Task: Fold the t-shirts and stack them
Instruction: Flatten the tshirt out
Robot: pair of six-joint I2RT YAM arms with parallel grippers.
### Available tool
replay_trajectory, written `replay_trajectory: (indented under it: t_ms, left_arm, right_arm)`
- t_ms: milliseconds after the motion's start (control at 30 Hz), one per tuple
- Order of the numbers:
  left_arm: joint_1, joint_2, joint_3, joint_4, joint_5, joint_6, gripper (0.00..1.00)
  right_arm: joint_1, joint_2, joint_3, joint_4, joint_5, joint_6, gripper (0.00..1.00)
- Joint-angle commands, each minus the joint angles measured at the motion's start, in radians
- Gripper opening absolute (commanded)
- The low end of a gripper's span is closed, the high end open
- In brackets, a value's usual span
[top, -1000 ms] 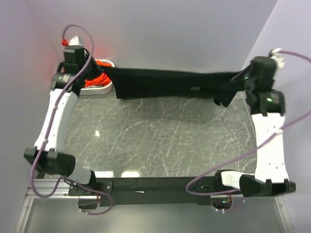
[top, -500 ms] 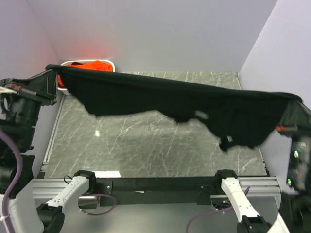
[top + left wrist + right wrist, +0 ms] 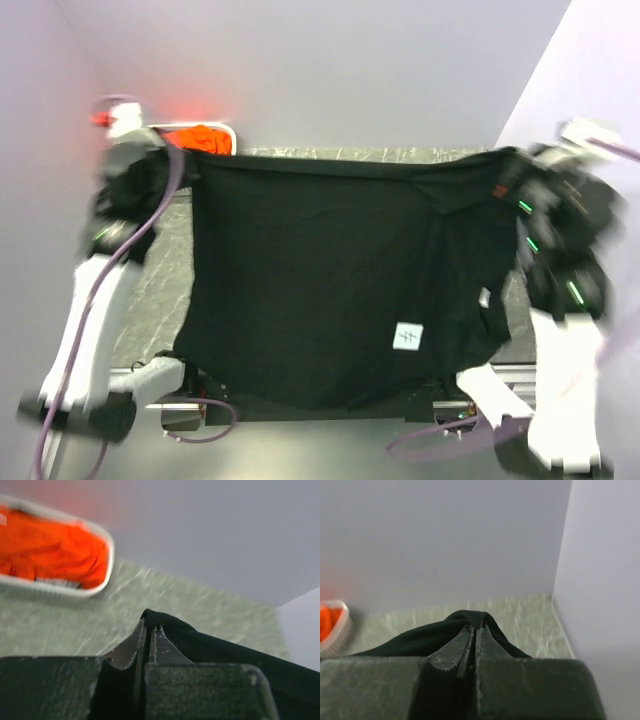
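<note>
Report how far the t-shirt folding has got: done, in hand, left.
Done: nothing visible; no folded shirt or stack shows. In hand: the black t-shirt is opened out wide, with the left gripper and right gripper each shut on one end of its far edge. Left: lay it down and fold it, then take the orange t-shirts from the white basket, fold and stack them.

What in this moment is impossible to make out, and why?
Top view: plain black t-shirt hides most of the table; left arm and right arm are motion-blurred; small white tag too small to read.
Left wrist: white plastic basket blurred, cut by the edge; orange cloth count unclear.
</note>
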Motion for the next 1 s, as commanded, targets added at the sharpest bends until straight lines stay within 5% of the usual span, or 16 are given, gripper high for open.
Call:
replay_trajectory:
  t_ms: [0,200,367,667,967]
  left_arm:
    - [0.012,0.117,-0.145,0.17,-0.071,0.016,0.0]
    - [0.067,0.425,-0.263,0.413,-0.03,-0.023,0.0]
    - [0.095,0.747,-0.15,0.503,0.03,-0.014,0.0]
    - [0.135,1.101,0.186,0.396,0.087,0.012,0.01]
    - [0.158,1.147,0.269,0.337,0.122,0.013,0.01]
  right_arm:
    - [0.0,0.12,-0.164,0.179,-0.042,-0.054,0.0]
    - [0.0,0.374,-0.37,0.44,-0.071,-0.058,0.0]
    - [0.0,0.681,-0.333,0.552,-0.076,-0.066,0.0]
    - [0.0,1.1,0.027,0.379,-0.143,-0.08,0.0]
    - [-0.003,1.117,0.148,0.173,-0.136,-0.003,0.0]
